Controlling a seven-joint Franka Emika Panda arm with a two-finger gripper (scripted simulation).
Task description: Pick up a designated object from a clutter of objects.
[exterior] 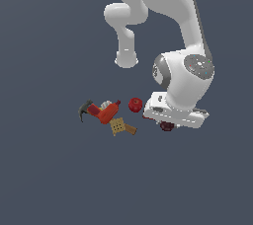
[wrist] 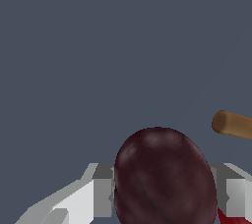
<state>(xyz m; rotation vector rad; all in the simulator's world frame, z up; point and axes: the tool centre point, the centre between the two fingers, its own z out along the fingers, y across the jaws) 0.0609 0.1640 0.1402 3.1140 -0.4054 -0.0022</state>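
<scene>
We count one maroon ball (wrist: 165,179), one red ball (exterior: 135,104), one drill (exterior: 106,114). Both views show the gripper (wrist: 165,196) pinching the maroon ball.

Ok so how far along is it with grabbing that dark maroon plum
Done: the gripper has reached the dark maroon plum, apart from the red apple and the hammer. In hand: its fingers sit on either side of the plum, apparently touching it, though a firm grip cannot be confirmed. Left: lifting it; in the exterior view it looks low, near the floor.
</scene>
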